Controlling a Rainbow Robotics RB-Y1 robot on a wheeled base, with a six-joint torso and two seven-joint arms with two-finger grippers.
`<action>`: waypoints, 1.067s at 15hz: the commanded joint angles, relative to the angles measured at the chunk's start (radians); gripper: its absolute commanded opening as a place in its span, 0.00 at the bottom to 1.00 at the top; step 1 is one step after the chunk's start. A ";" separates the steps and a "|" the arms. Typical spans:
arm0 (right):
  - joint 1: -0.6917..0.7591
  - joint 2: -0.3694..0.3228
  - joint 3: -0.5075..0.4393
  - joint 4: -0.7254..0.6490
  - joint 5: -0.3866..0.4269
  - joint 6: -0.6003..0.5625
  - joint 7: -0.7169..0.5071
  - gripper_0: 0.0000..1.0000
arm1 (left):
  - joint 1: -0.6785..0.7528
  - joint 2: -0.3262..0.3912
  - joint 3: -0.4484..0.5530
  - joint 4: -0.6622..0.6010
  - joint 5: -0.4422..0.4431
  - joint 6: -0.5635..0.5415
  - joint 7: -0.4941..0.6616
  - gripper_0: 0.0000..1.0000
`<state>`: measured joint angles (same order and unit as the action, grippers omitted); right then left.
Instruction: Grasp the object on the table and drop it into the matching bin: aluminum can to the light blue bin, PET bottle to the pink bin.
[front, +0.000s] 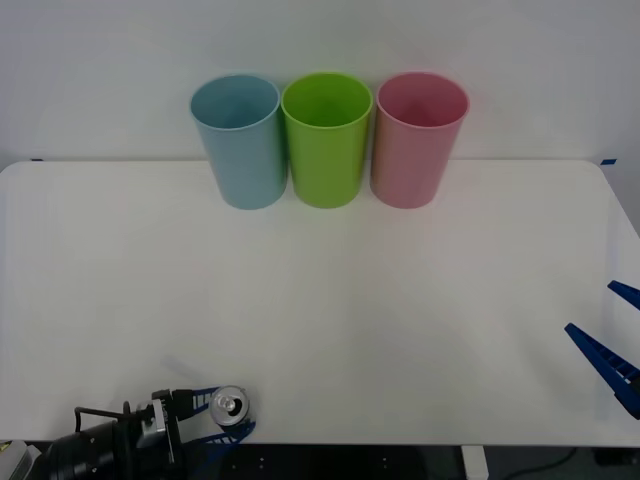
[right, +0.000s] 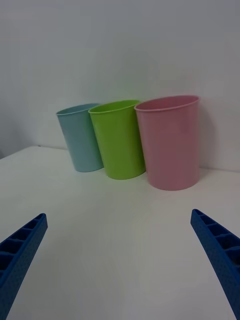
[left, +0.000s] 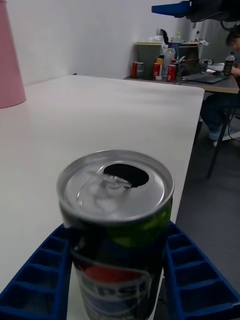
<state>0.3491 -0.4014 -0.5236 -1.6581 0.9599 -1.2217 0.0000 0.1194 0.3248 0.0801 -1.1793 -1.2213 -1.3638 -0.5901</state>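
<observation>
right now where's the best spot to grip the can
Grip the aluminum can across its straight round sides, below the rim, coming in level from the table's near edge. It stands upright, and the left pincer already flanks it that way with a blue finger on each side.

Open right gripper (right: 120, 260) over the table (right: 115, 235), facing blue bin (right: 82, 142), green bin (right: 120, 140), pink bin (right: 171, 142)

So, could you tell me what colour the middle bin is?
Lime green, clearest in the front view.
</observation>
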 joint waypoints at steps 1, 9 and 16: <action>0.000 0.000 0.000 0.000 0.000 0.000 0.000 1.00 | 0.000 0.000 0.001 0.000 0.008 0.002 0.004 0.00; 0.000 0.000 0.000 0.000 0.000 0.000 0.000 1.00 | -0.017 0.000 0.001 0.000 0.105 0.017 0.018 0.00; 0.000 0.000 0.000 0.000 0.000 0.000 0.000 1.00 | -0.075 -0.001 -0.020 -0.046 0.200 0.224 0.038 0.00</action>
<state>0.3491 -0.4014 -0.5236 -1.6581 0.9599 -1.2217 0.0000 0.0564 0.3239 0.0653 -1.2242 -1.0349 -1.1635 -0.5562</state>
